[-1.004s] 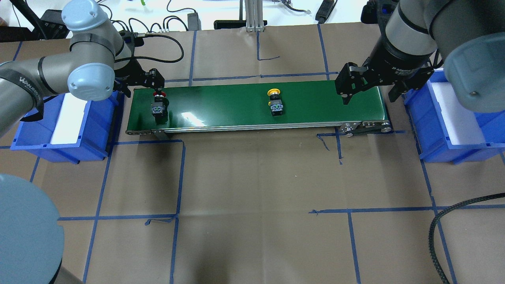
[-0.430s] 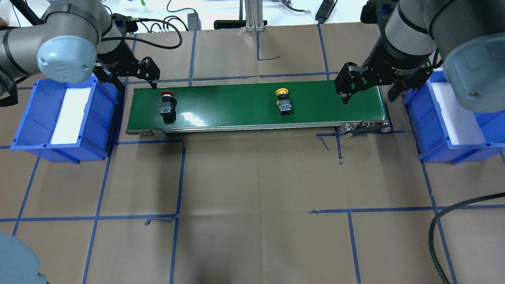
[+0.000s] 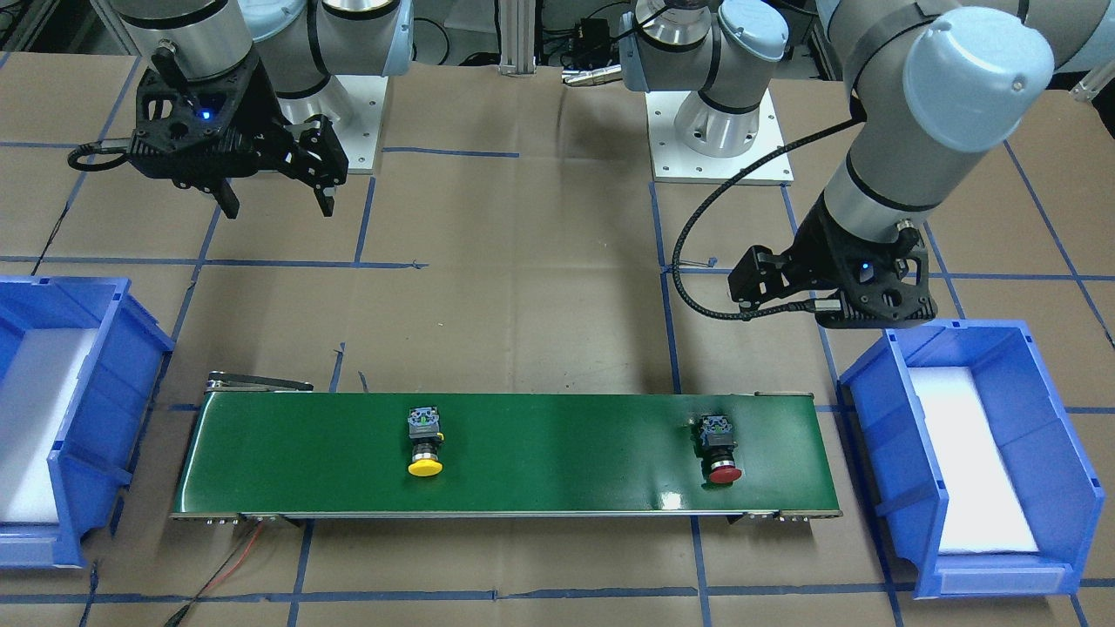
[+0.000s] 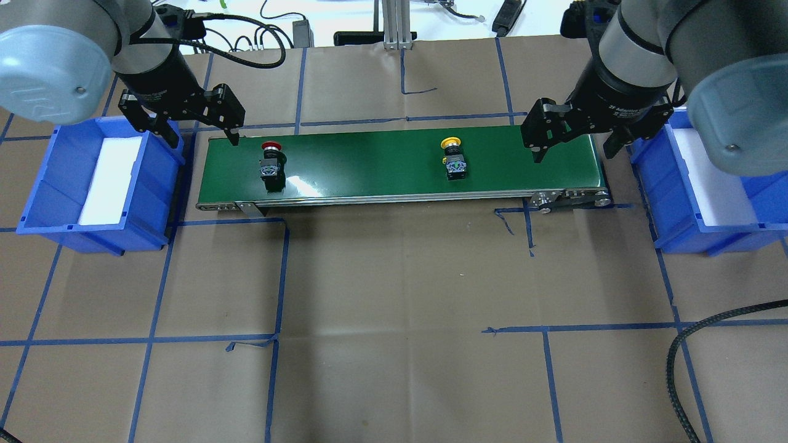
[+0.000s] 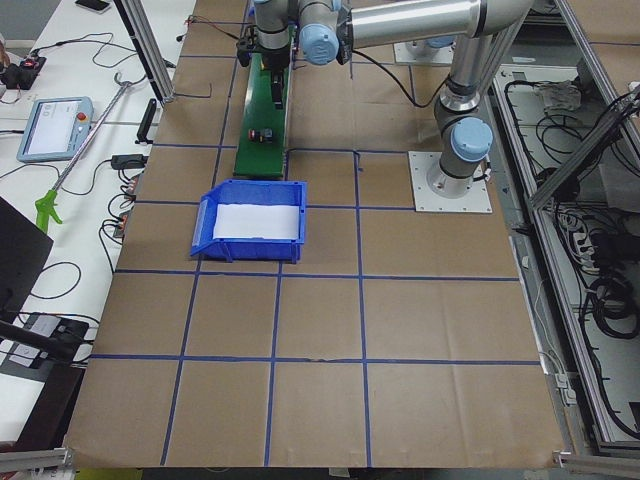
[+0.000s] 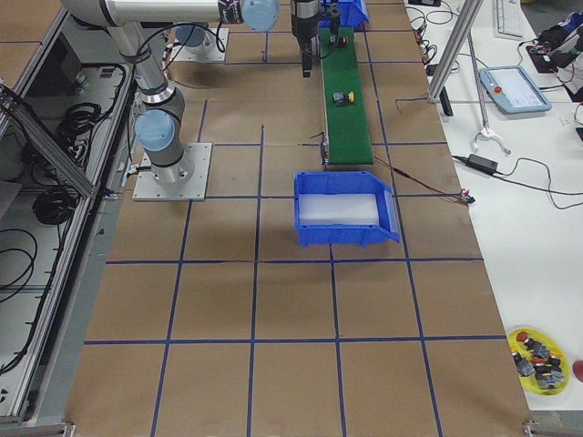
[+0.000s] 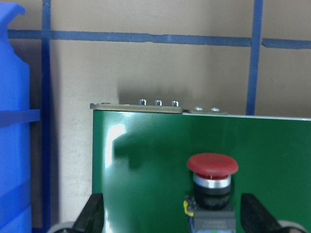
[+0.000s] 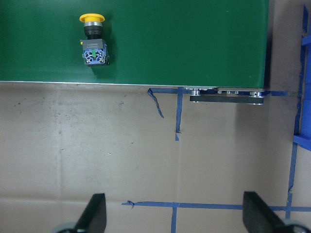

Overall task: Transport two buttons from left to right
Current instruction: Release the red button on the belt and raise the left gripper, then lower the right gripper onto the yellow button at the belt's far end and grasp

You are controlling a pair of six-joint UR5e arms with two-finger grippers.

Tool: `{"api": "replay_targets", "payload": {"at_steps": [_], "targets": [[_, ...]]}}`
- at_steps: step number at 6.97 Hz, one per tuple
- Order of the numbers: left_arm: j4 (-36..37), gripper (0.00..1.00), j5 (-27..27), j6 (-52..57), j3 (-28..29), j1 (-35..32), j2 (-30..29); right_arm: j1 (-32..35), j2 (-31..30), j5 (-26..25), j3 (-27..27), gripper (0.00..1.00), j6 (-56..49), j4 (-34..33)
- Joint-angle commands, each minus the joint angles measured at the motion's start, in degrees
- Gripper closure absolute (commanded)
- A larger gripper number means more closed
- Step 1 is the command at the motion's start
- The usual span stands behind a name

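Note:
The red-capped button (image 4: 271, 163) lies on its side near the left end of the green conveyor belt (image 4: 369, 166). It also shows in the front view (image 3: 721, 450) and the left wrist view (image 7: 212, 187). The yellow-capped button (image 4: 454, 161) lies right of the belt's middle and shows in the right wrist view (image 8: 93, 41). My left gripper (image 4: 200, 132) is open and empty, raised over the belt's far left corner, apart from the red button. My right gripper (image 4: 572, 147) is open and empty above the belt's right end.
A blue bin (image 4: 154, 184) with a white liner stands left of the belt. A matching blue bin (image 4: 668, 203) stands at its right end. Brown paper with blue tape lines covers the table. A black cable (image 4: 683, 351) lies at the near right.
My left gripper has risen and drawn back toward the left bin. Both buttons have ridden right along the belt. The right gripper has stayed still.

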Motion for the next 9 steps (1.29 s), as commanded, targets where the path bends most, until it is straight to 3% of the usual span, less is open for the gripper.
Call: {"api": "replay_targets", "payload": {"at_steps": [1, 6, 8, 9], "targets": [[-0.94, 0.00, 0.03, -0.08, -0.08, -0.25, 1.08, 0.04, 1.44, 0.11, 0.01, 0.00, 0.09, -1.61], [0.29, 0.00, -0.14, 0.18, -0.96, -1.31, 1.96, 0.21, 13.29, 1.16, -0.52, 0.00, 0.27, -17.24], [0.99, 0.00, -0.14, 0.09, -1.04, -1.22, 2.05, 0.30, 18.92, 1.42, -0.69, 0.00, 0.70, -27.08], [1.08, 0.00, -0.14, 0.09, -1.13, -1.22, 2.05, 0.39, 20.16, 3.34, -0.61, 0.00, 0.70, -26.33]]}}
